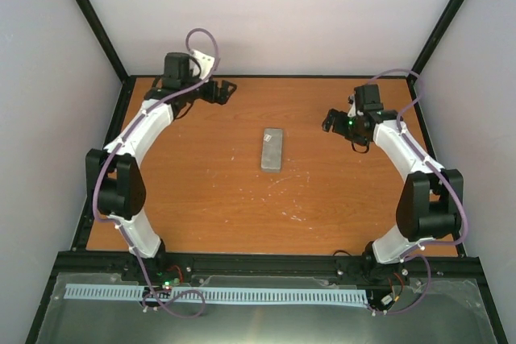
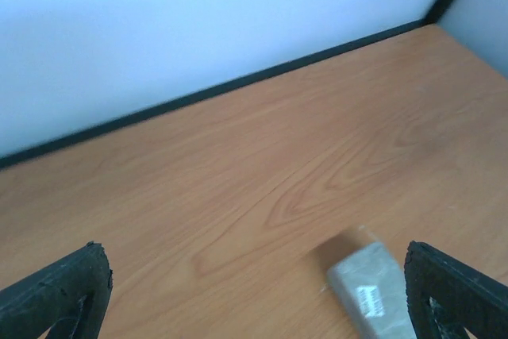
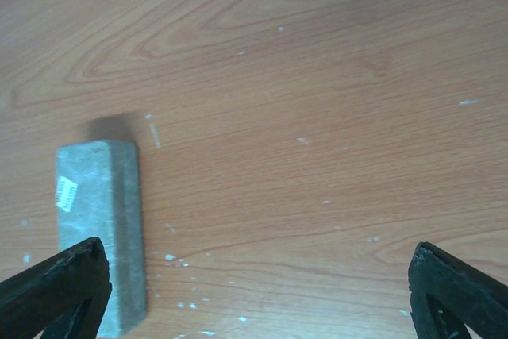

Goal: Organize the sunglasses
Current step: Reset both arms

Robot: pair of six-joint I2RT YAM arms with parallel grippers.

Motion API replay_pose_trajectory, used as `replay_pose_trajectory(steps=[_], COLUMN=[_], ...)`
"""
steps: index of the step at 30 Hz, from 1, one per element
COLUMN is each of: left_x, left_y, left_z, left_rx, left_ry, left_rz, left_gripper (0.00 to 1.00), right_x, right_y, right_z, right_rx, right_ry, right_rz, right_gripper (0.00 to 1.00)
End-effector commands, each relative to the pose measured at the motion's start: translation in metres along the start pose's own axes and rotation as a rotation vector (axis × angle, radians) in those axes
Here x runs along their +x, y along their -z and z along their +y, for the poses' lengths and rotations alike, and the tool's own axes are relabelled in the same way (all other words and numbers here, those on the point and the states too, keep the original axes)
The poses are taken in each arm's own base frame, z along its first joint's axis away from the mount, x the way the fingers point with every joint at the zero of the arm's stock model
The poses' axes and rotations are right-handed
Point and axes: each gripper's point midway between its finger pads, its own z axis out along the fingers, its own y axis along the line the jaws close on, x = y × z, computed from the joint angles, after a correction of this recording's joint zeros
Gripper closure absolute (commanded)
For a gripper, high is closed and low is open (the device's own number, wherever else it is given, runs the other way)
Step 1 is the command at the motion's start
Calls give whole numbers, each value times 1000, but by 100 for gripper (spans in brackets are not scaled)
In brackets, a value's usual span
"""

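Our left end effector and right end effector stand wide, holding nothing; the grey case lies between them on the bench.

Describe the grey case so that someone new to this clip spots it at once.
On the brown wooden table, look near the middle, between the two arms. The case lies flat and closed there, apart from the left gripper and the right gripper. It is a grey oblong block with a small white label, unlike the black grippers.
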Motion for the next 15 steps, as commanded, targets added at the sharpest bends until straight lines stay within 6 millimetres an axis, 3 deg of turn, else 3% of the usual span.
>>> replay_pose_trajectory(steps=[1, 6, 10, 15], left_x=[67, 115, 128, 130], left_y=[7, 24, 27, 23], left_z=[49, 72, 76, 75], left_rx=[-223, -296, -305, -287], left_ry=[173, 249, 257, 266], left_rz=[138, 233, 261, 265], left_gripper=[1, 0, 0, 0], right_x=[8, 17, 17, 17], right_y=[-1, -13, -18, -21], right_z=[-29, -35, -32, -31], right_rx=[145, 162, 136, 125], right_ry=[69, 58, 47, 35], right_rz=[31, 91, 87, 85], right_gripper=[0, 0, 0, 0])
